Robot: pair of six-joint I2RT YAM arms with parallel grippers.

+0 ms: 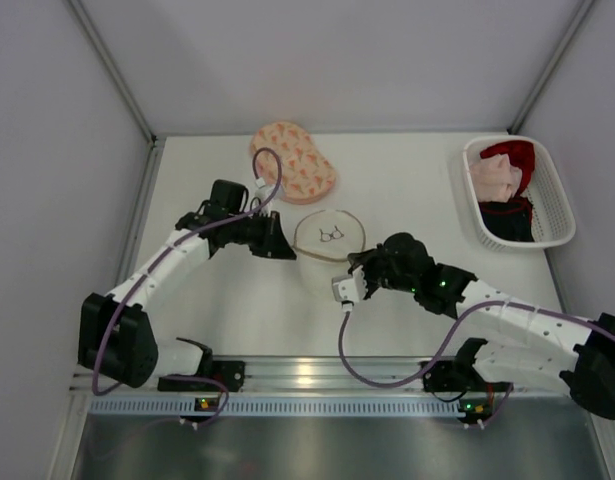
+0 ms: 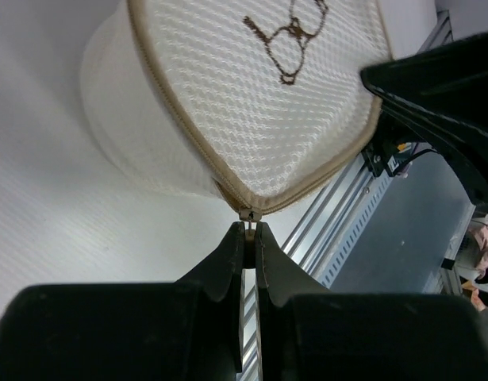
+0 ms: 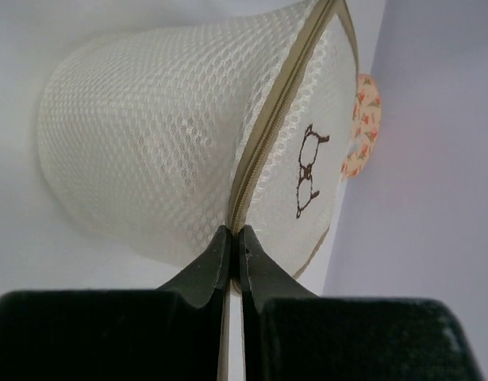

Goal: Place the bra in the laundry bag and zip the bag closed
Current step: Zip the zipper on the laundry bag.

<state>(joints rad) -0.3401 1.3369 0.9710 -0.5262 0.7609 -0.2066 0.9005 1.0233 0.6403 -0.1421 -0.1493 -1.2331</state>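
At table centre: both arms on the mesh laundry bag [image 1: 325, 250], one from each side.

Left arm reaches forward and right, forearm low, left gripper [image 2: 250, 231] pointing at the bag's left rim with jaws clamped on the metal zipper pull [image 2: 249, 214]. Right arm stretches left across the table, right gripper [image 3: 234, 235] at the near-right rim, jaws pressed together on the tan zipper seam [image 3: 263, 151]. Bag sits upright, lid on top. Peach patterned padded piece [image 1: 293, 160] lies behind the bag, probably the bra, hard to confirm. White basket [image 1: 555, 205] of garments far right.
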